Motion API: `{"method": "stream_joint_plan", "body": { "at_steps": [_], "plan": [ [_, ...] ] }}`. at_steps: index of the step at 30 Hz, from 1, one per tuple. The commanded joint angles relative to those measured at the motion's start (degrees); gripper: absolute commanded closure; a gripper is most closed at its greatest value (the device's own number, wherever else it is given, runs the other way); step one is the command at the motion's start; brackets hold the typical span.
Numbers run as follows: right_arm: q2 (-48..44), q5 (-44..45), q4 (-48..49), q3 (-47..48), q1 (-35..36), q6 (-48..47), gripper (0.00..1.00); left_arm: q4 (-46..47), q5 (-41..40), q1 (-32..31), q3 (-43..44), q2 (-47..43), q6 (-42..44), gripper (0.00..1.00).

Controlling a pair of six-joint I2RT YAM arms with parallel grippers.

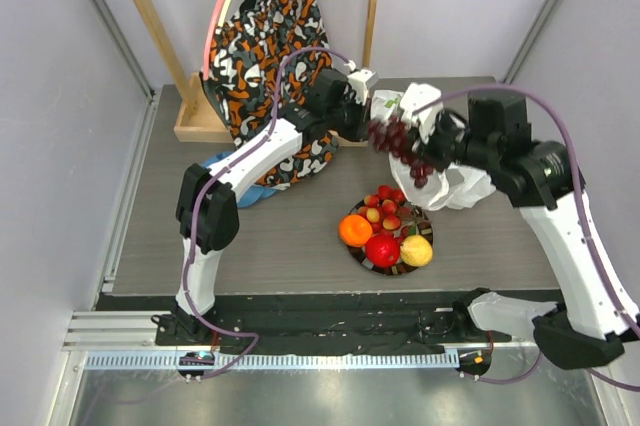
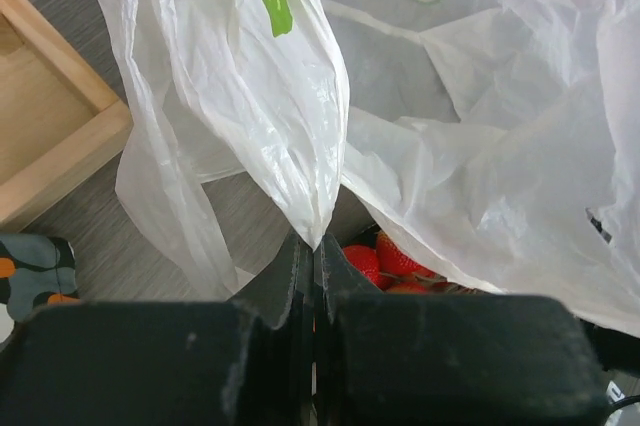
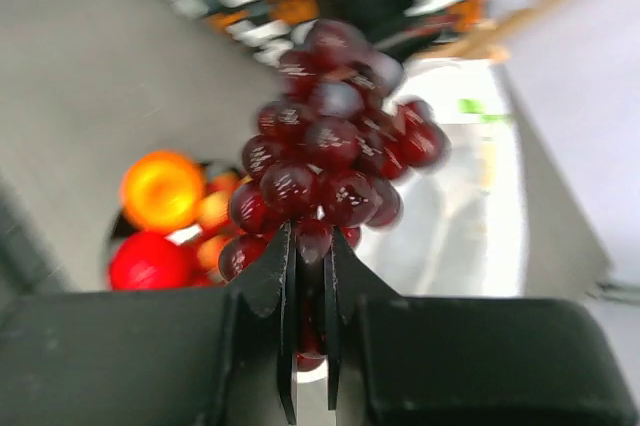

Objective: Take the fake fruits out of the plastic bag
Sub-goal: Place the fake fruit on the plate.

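Right gripper: jaws nearly closed on grape bunch, probably by its stem (blurred), aloft beside plastic bag. Left gripper: pinched tight on bag fold. Handling: swing grapes gently over plate, lower before releasing.

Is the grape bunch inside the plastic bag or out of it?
Out. The right gripper is shut on the grape bunch and holds it in the air, with no part of the plastic bag around it.
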Motion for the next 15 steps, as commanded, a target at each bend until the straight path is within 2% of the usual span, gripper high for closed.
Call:
{"method": "stream_joint_plan", "body": {
  "at_steps": [1,7,11,15],
  "plan": [
    [-2.2,-4.0,-5.9,-6.6,4.7,-2.4,0.99,-0.7,-1.6,-0.2,1.2,-1.5,3.7,1.00],
    [-2.2,-3.3,-3.1,-14.4,7.7,-6.0,0.99,-1.0,-1.6,-0.3,-0.3,-2.9,4.6,1.00],
    [-2.6,-0.2,2.7,-20.3,8.2,-11.7,0.99,-1.3,-1.7,-0.3,-1.9,-4.2,5.0,1.00],
    [-1.5,0.2,3.0,-23.7,8.3,-14.0,0.99,-1.5,-1.7,-0.3,-2.9,-5.1,5.3,1.00]
  ]
}}
